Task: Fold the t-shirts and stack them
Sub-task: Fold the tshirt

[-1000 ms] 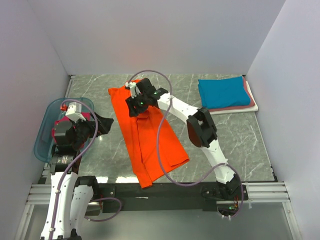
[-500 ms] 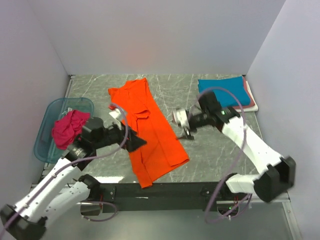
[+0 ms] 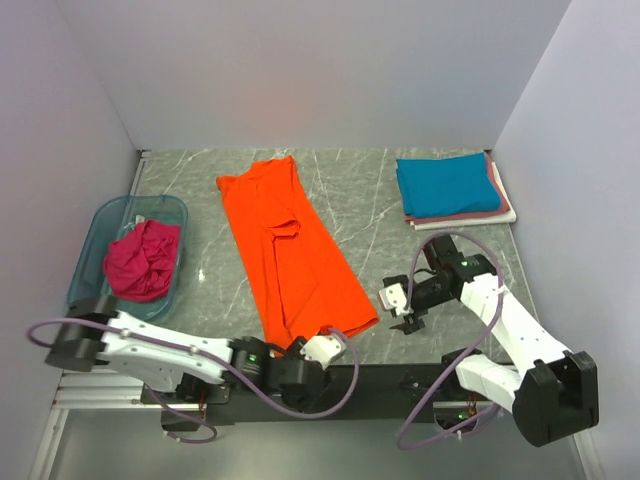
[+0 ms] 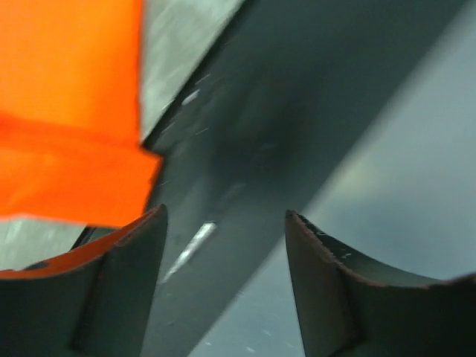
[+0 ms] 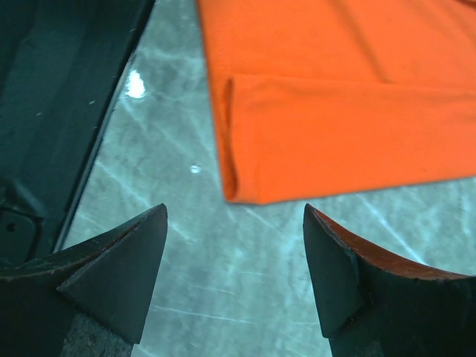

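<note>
Orange t-shirt (image 3: 290,255) on marble tabletop (image 3: 370,200) (white-veined), pale walls (image 3: 320,70) around.

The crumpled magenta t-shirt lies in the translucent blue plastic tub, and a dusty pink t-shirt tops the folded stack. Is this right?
No: a teal blue t-shirt tops the folded stack, the dusty pink t-shirt under it; the top external view shows it. The rest holds.

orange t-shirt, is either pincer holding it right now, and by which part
Nothing is held. The left pincer stands open beside the near hem of the orange t-shirt, the right pincer open short of its folded corner; no cloth lies between either's fingers.
</note>
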`<state>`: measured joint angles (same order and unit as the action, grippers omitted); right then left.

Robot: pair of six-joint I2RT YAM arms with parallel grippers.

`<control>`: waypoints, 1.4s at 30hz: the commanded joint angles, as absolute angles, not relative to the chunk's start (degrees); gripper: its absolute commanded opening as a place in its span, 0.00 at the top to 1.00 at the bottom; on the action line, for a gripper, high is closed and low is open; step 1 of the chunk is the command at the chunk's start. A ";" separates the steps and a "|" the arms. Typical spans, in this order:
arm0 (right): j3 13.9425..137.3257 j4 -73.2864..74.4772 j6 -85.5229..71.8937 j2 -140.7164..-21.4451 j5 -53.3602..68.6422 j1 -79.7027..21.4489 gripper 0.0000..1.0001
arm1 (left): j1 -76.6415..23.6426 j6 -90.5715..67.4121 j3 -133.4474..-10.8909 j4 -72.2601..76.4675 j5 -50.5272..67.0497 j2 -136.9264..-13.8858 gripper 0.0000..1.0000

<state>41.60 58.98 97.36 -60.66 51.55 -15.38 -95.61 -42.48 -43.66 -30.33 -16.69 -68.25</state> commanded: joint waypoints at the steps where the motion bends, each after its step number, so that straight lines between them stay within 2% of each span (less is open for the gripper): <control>1: 38.77 58.63 100.98 -58.98 52.21 -15.12 0.20 | -97.91 -52.02 -46.58 -36.74 -28.82 -73.03 0.33; 10: 37.53 57.83 101.86 -62.13 53.70 -15.21 0.22 | -98.35 -56.51 -45.26 -38.67 -31.20 -78.04 0.39; 23: 37.44 57.31 101.08 -64.07 53.61 -16.43 0.23 | -96.77 -53.71 -47.64 -40.34 -35.42 -86.13 0.44; 34: 34.28 53.71 100.55 -62.76 49.93 -18.80 0.24 | -95.19 -52.73 -46.41 -38.85 -33.58 -88.94 0.68; 40: 32.26 46.60 95.03 -62.31 44.65 -25.92 0.24 | -95.19 -52.30 -45.26 -37.53 -32.61 -90.08 0.72; 42: 31.38 44.22 93.70 -62.40 43.69 -27.85 0.24 | -95.18 -52.12 -45.35 -37.53 -32.61 -90.18 0.77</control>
<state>32.23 49.98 96.95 -63.16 46.15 -25.39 -95.48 -52.71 -45.93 -38.52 -32.62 -88.01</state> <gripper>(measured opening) 0.758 0.247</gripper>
